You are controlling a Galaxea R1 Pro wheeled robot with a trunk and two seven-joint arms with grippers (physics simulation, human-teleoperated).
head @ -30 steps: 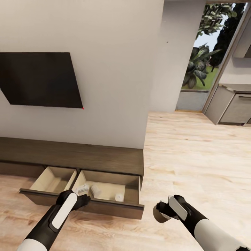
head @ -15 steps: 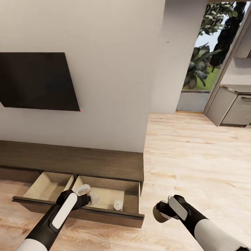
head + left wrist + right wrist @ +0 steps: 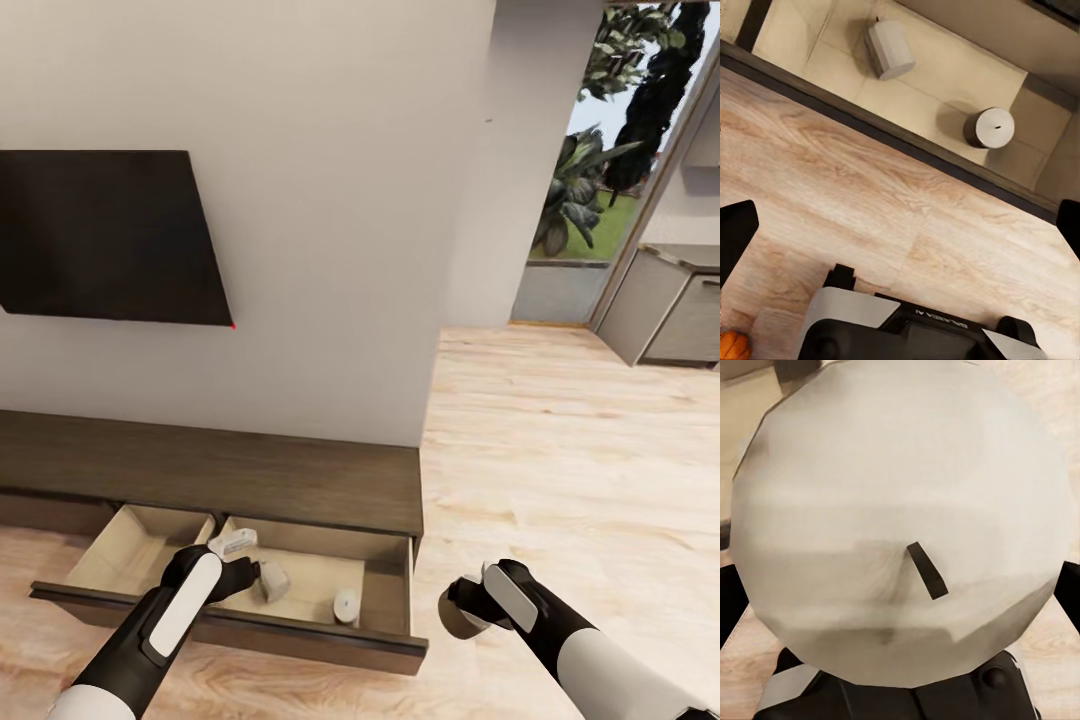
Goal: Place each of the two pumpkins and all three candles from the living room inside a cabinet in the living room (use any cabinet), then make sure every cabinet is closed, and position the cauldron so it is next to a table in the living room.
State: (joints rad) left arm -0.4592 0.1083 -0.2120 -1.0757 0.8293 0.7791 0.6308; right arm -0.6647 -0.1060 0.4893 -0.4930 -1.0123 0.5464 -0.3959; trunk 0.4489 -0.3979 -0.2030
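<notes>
The long low dark-brown cabinet (image 3: 250, 470) stands against the wall with two drawers pulled out. In the right drawer (image 3: 310, 625) lie two off-white candles, one on its side (image 3: 275, 580) (image 3: 889, 49) and one upright (image 3: 345, 604) (image 3: 988, 127). My left gripper (image 3: 245, 573) (image 3: 901, 229) hovers open over that drawer's front edge, holding nothing. My right gripper (image 3: 458, 610) (image 3: 900, 600) is shut on a third candle (image 3: 452, 618) (image 3: 900, 517), low over the floor to the right of the cabinet. A sliver of an orange pumpkin (image 3: 730, 346) shows on the floor beside my left arm.
The left drawer (image 3: 140, 545) is open with a bare beige bottom. A black TV (image 3: 110, 235) hangs on the wall above the cabinet. Wooden floor (image 3: 570, 450) stretches to the right toward grey kitchen units (image 3: 675, 320) and a glazed doorway (image 3: 590, 200).
The whole picture has shifted, so the camera has moved: the cabinet now sits lower and further right. Both arms and the candles in the drawer keep their places.
</notes>
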